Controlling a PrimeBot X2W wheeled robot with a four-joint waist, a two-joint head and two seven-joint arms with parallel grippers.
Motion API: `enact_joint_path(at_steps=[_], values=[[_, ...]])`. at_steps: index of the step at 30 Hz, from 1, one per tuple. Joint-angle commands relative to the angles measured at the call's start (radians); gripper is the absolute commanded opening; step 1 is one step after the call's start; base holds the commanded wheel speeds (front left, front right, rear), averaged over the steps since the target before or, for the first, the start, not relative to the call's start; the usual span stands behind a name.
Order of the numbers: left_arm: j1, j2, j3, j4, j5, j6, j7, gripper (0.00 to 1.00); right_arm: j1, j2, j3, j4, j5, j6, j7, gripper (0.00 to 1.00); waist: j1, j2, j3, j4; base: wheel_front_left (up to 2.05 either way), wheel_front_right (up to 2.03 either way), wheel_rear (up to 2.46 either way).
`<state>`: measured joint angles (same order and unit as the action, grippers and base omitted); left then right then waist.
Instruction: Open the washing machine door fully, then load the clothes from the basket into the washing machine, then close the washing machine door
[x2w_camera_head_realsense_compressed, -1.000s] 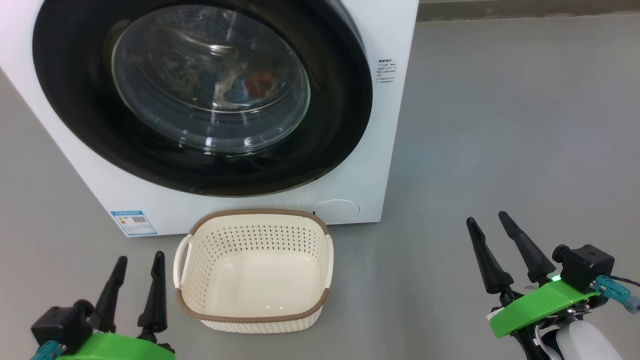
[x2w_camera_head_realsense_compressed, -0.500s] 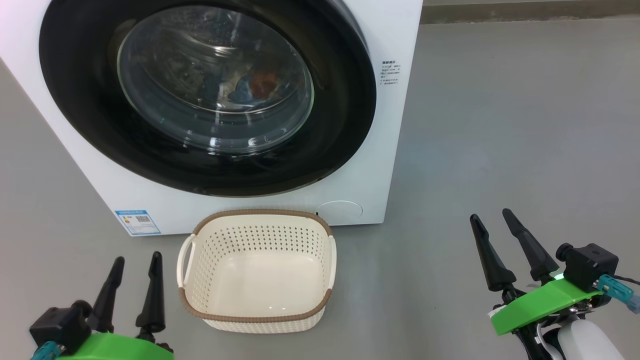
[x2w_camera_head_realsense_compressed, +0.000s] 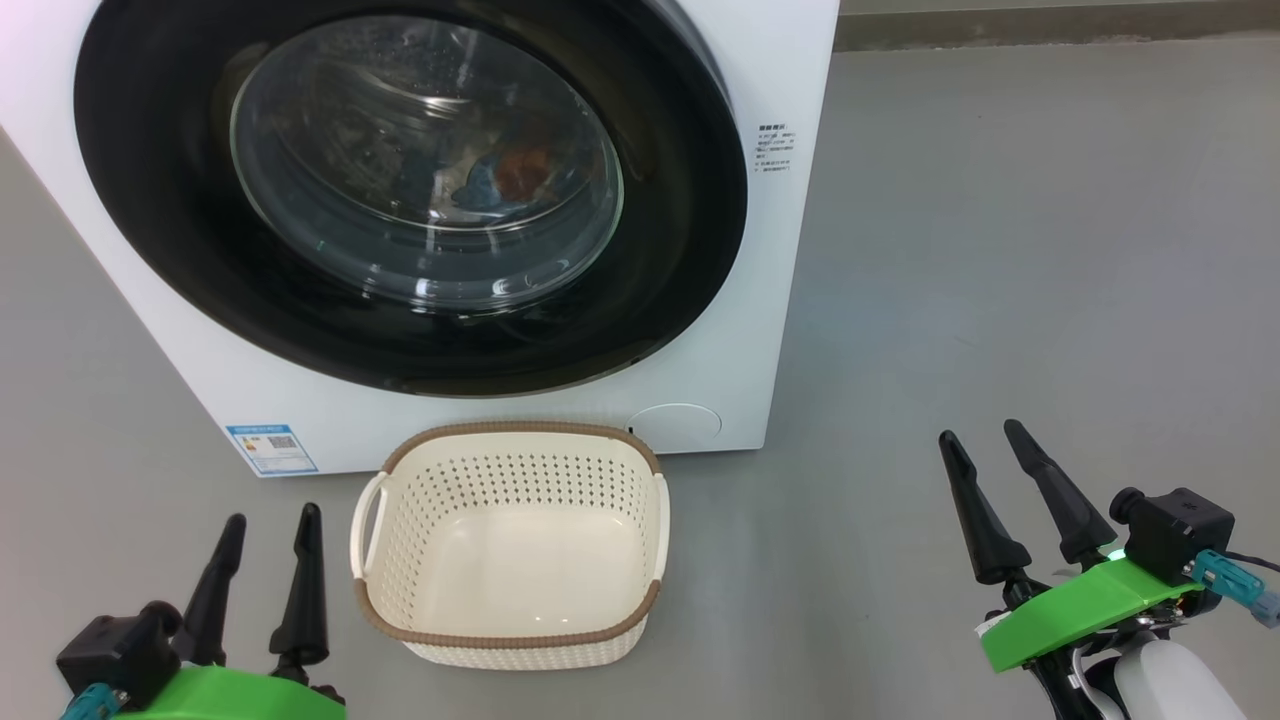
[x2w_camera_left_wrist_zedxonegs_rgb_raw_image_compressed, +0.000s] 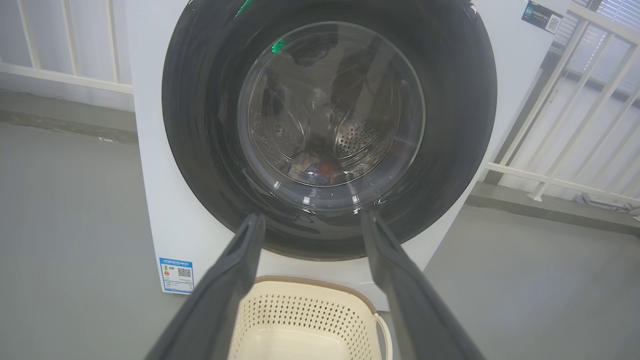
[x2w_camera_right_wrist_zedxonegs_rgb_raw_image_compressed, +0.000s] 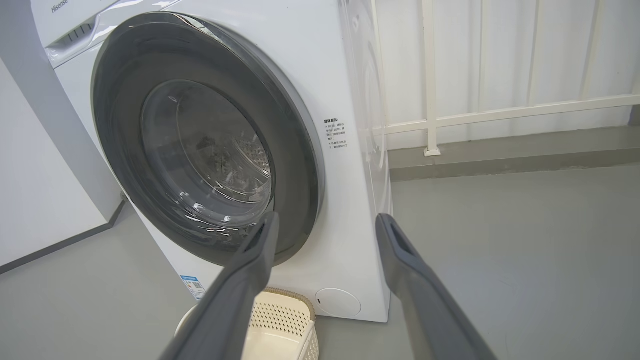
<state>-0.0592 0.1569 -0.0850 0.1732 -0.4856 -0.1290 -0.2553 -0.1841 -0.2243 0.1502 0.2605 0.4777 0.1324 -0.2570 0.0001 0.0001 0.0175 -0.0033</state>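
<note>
The washing machine (x2w_camera_head_realsense_compressed: 790, 80) stands ahead with its round black door (x2w_camera_head_realsense_compressed: 680, 200) shut flat against the front. Through the glass window, blue and orange clothes (x2w_camera_head_realsense_compressed: 500, 175) lie in the drum; the left wrist view shows them too (x2w_camera_left_wrist_zedxonegs_rgb_raw_image_compressed: 320, 167). The cream basket (x2w_camera_head_realsense_compressed: 520, 430) sits on the floor against the machine's base and holds nothing. My left gripper (x2w_camera_head_realsense_compressed: 272, 515) hovers open just left of the basket. My right gripper (x2w_camera_head_realsense_compressed: 978, 432) is open over bare floor to the right, well away from the machine. Both wrist views look at the door (x2w_camera_left_wrist_zedxonegs_rgb_raw_image_compressed: 450, 125) (x2w_camera_right_wrist_zedxonegs_rgb_raw_image_compressed: 295, 165) between spread fingers.
Grey floor stretches to the right of the machine. A white railing (x2w_camera_right_wrist_zedxonegs_rgb_raw_image_compressed: 430, 75) runs behind it, and a white wall panel (x2w_camera_right_wrist_zedxonegs_rgb_raw_image_compressed: 40, 200) stands at its left side. A blue label (x2w_camera_head_realsense_compressed: 270, 448) and a round cover (x2w_camera_head_realsense_compressed: 675, 422) mark the lower front.
The head view has shifted slightly. Both grippers stay open in place, and the door and basket have not moved.
</note>
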Motion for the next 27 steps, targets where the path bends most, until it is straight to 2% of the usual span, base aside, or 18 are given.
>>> enact_joint_path(at_steps=[1,27], values=[[-0.015,0.015,0.039,-0.024,0.015,-0.002,-0.006,1.0,-0.002,-0.003,0.018,-0.02,-0.012,-0.002,-0.005,1.0,-0.0001,-0.0001,-0.001,0.0,0.0,0.0,0.0],[-0.012,0.015,0.046,-0.03,0.019,-0.002,-0.006,1.0,-0.001,0.003,0.017,-0.016,-0.013,-0.002,-0.005,1.0,-0.0001,-0.0001,0.001,0.0,0.0,0.0,0.0]])
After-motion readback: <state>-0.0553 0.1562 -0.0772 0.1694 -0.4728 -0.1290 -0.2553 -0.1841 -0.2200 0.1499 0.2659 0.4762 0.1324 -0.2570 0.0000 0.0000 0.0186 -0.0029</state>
